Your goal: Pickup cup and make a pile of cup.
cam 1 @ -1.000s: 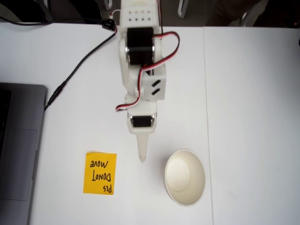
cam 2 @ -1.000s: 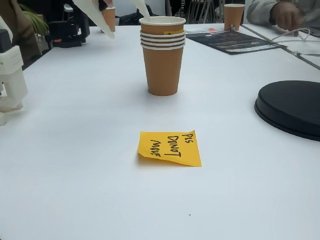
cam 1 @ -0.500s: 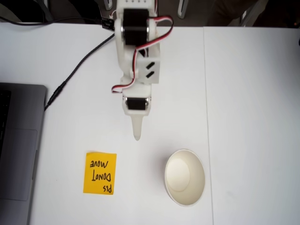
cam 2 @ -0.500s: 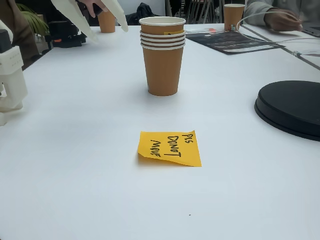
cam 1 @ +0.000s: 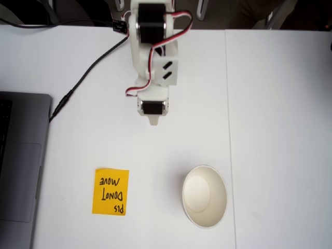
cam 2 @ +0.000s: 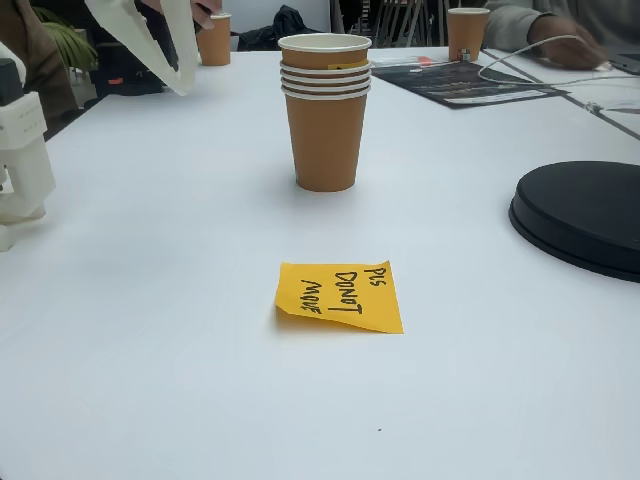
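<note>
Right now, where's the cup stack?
In a fixed view from above, the cup stack stands on the white table, lower centre, right of the orange sticky note and apart from the gripper.

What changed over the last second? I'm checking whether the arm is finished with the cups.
In the top-down fixed view the gripper pulled back toward the arm's base, away from the pile of cup; nothing was taken hold of or let go. The pile and the orange sticky note stayed put.
</note>
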